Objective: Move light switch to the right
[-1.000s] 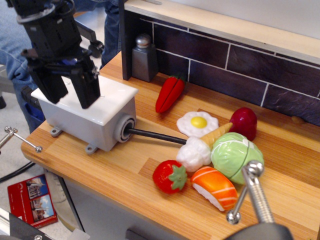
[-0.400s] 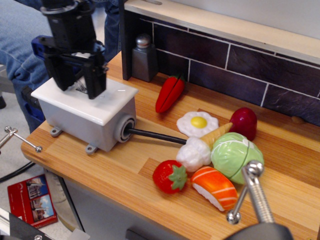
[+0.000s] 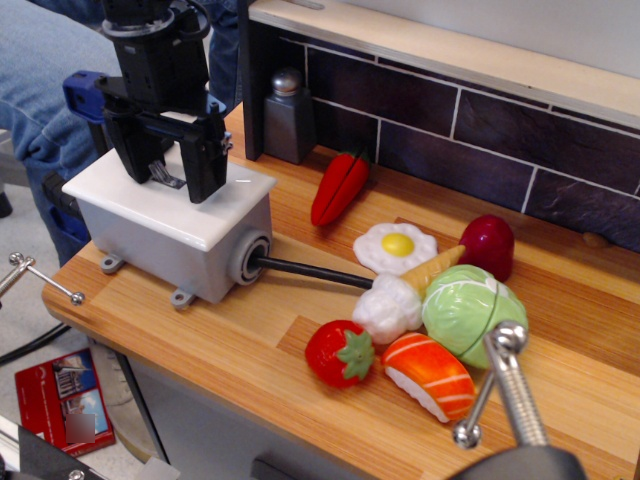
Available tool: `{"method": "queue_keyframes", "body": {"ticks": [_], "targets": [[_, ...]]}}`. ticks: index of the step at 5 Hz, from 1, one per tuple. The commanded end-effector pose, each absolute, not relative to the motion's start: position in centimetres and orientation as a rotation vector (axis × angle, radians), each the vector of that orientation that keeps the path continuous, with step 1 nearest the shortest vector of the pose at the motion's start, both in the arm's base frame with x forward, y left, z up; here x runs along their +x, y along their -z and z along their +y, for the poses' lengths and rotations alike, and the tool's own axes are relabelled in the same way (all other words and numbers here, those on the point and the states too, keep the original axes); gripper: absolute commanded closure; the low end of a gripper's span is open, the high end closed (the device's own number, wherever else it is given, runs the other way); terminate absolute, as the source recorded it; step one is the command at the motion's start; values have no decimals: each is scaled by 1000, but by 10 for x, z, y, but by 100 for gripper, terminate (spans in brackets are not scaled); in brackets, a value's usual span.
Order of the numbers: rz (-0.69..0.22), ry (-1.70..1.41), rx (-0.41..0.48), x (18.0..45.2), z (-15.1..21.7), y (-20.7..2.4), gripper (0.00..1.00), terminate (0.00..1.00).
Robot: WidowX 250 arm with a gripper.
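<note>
Black gripper [image 3: 170,172], fingers parted, straddles the light switch [image 3: 168,178] atop the white lid of the grey box [image 3: 180,235] at the tabletop's left edge, so the approach looks done, while the sideways push to the right seems left.

**Wooden counter, tiled back wall**

I see a light wood counter [image 3: 300,370] against a wall of dark purple tiles [image 3: 500,130] with pale grout. A pale shelf [image 3: 450,50] runs above. Lower left, grey floor [image 3: 20,320] holds a red booklet [image 3: 60,400].
</note>
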State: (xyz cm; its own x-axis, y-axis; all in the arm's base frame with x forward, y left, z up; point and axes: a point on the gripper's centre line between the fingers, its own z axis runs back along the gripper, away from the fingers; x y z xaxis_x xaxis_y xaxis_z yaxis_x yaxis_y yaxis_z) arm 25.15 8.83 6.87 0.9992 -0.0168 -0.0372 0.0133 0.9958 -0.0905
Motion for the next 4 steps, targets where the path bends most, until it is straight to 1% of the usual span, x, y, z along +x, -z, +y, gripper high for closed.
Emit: {"method": "queue_keyframes", "body": {"ticks": [1, 2, 3, 4], "targets": [[-3, -21, -143, 255, 64, -78, 0, 0], [1, -70, -200, 254, 55, -80, 0, 0], [1, -65, -212, 251, 51, -81, 0, 0], [-4, -76, -219, 249, 53, -82, 0, 100]]}}
